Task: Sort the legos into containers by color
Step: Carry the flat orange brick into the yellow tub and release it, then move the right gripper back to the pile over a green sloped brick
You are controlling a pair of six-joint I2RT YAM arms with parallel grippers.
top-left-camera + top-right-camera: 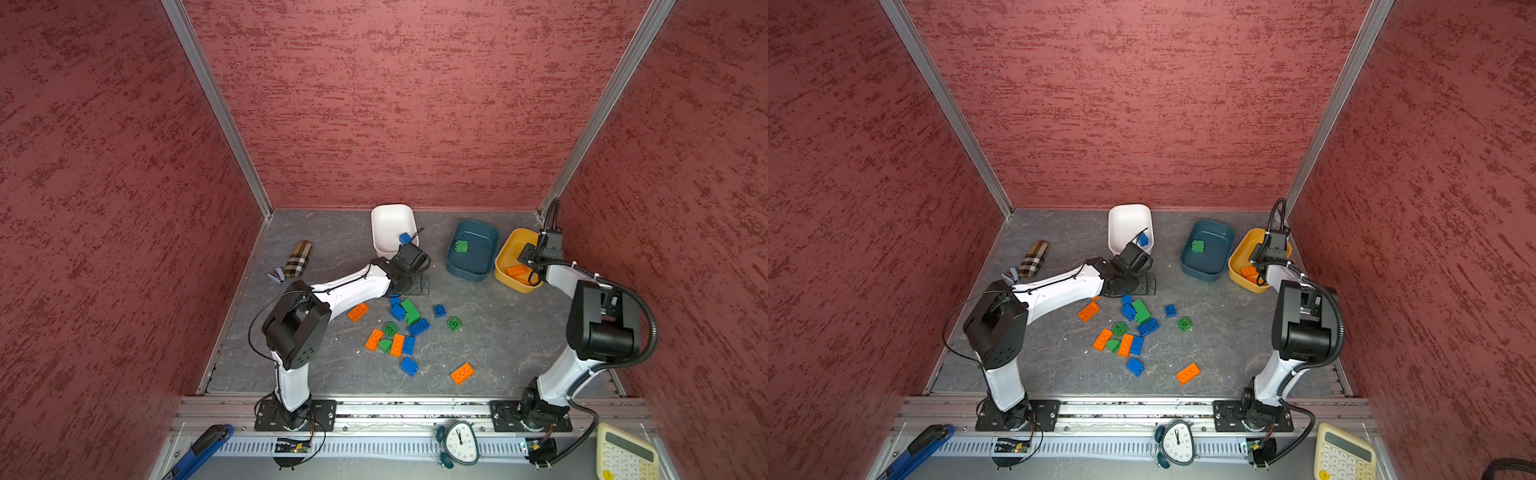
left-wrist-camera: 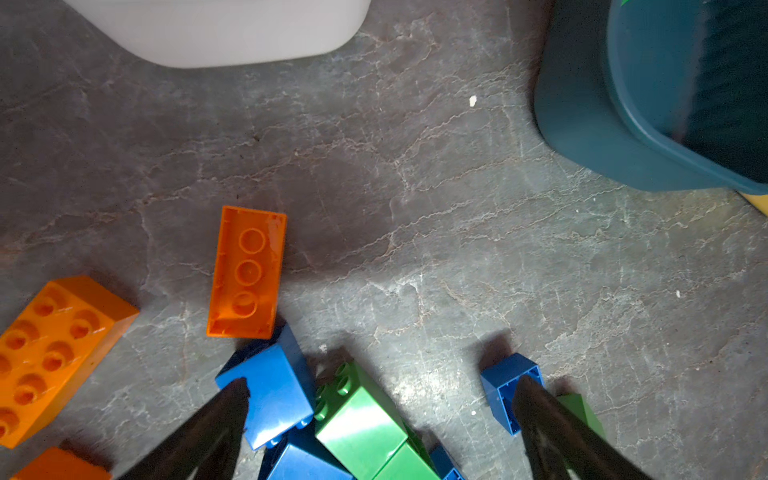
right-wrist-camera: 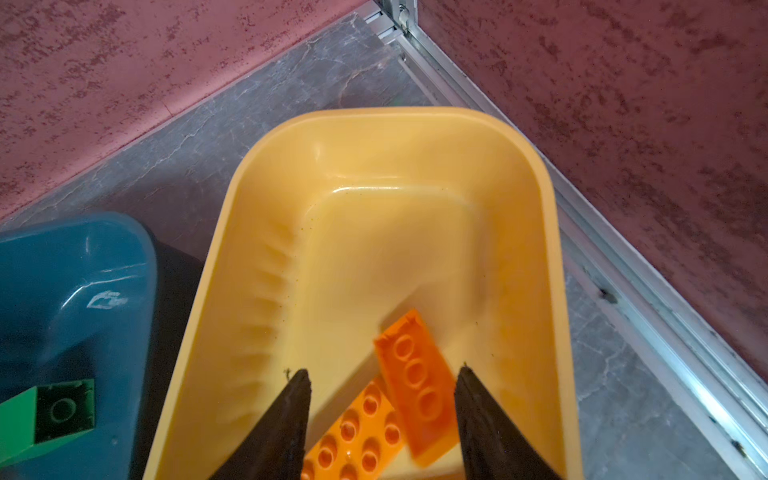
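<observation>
As the right gripper gapes, a lego seems loose.

Along the far edge of the tabletop, the left bowl is set near the middle, the middle bowl to its right, and the right bowl just beside that, in the far right corner. A brick is seen in the left bowl, another brick in the middle bowl and two bricks in the right bowl. The loose legos are clustered at the tabletop's centre, with a lone brick apart toward the front edge and a pouch laid near the left edge.
</observation>
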